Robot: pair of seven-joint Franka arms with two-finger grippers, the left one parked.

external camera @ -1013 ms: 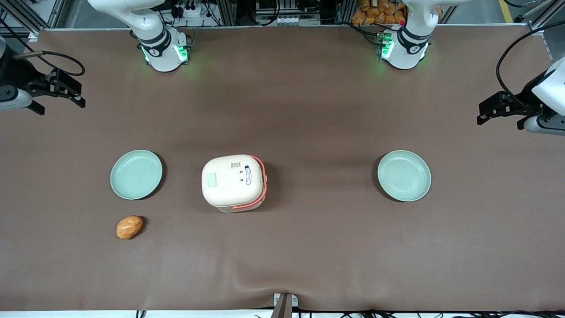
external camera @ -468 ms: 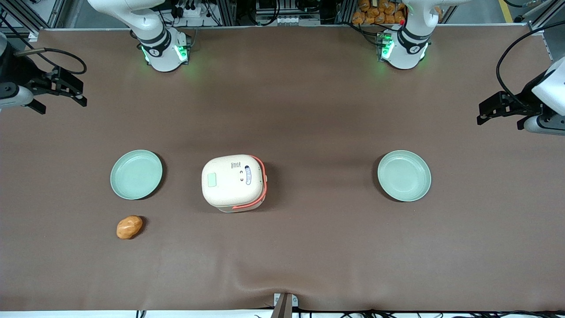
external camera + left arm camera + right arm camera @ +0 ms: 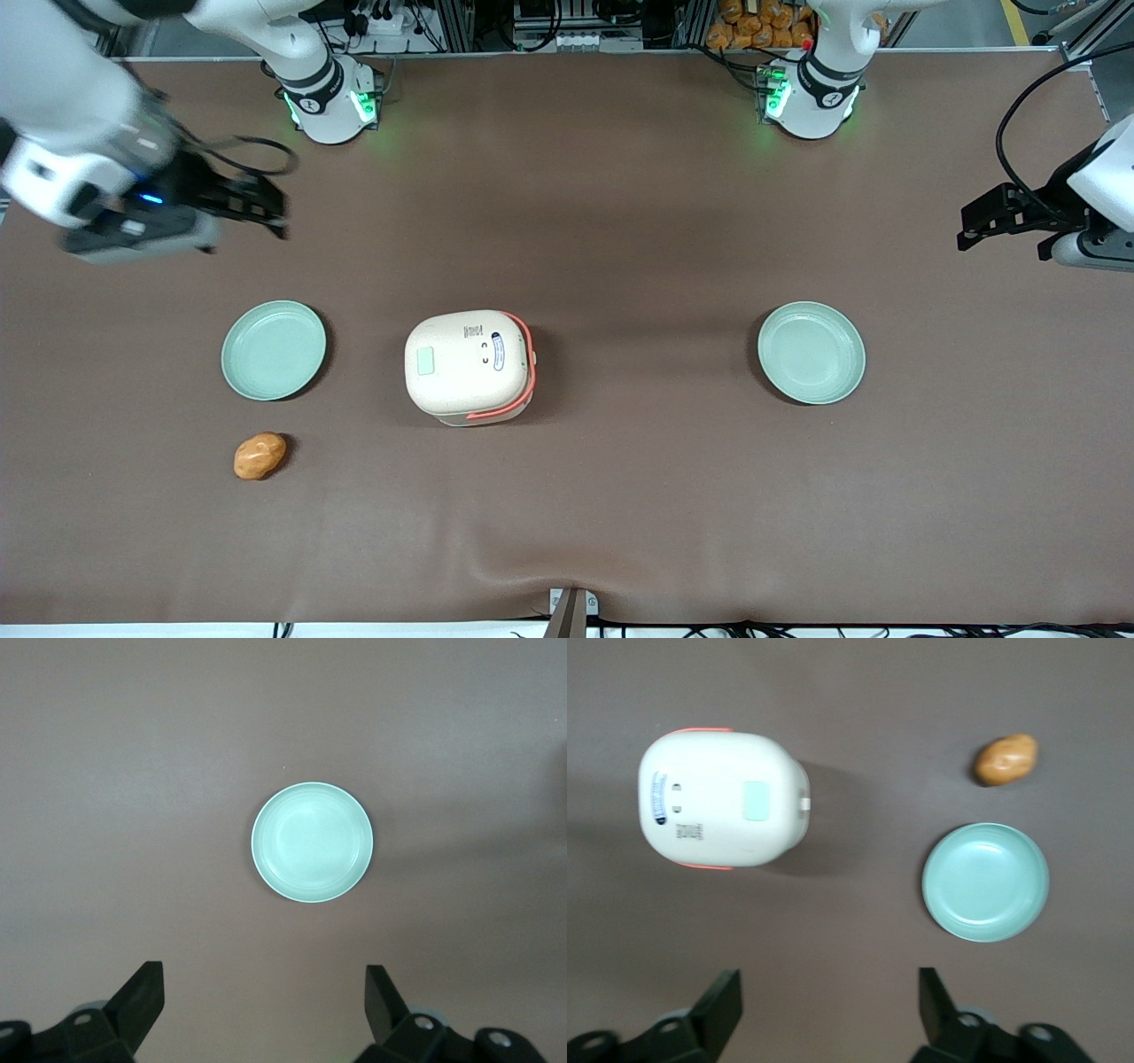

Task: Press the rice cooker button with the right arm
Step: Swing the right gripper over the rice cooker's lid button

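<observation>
While the rice cooker (image 3: 469,366) sits where it sat a second ago, near the middle of the brown table (image 3: 620,221) with its lid shut, the right arm (image 3: 80,133) has swung inward from the working arm's edge of the table and now reaches over the cloth. Its gripper (image 3: 266,213) hangs above bare table, farther from the front camera than the nearer pale green plate (image 3: 274,349) and well apart from the cooker. In the right wrist view the fingers (image 3: 722,1001) stand spread wide apart with nothing between them. That same view looks down on the cooker (image 3: 722,799), its pale green panel on the lid and its coral-orange handle band showing at both sides of the body. The plate (image 3: 985,881) toward the working arm's end holds nothing. A small orange-brown, potato-like item (image 3: 260,455) lies on the table just beside that plate, nearer to the front camera, not touching it. The second pale green plate (image 3: 811,352) lies toward the parked arm's end of the table, also holding nothing. Plates, cooker and the orange-brown item show no shift from the earlier frames; only the arm's pose differs.
</observation>
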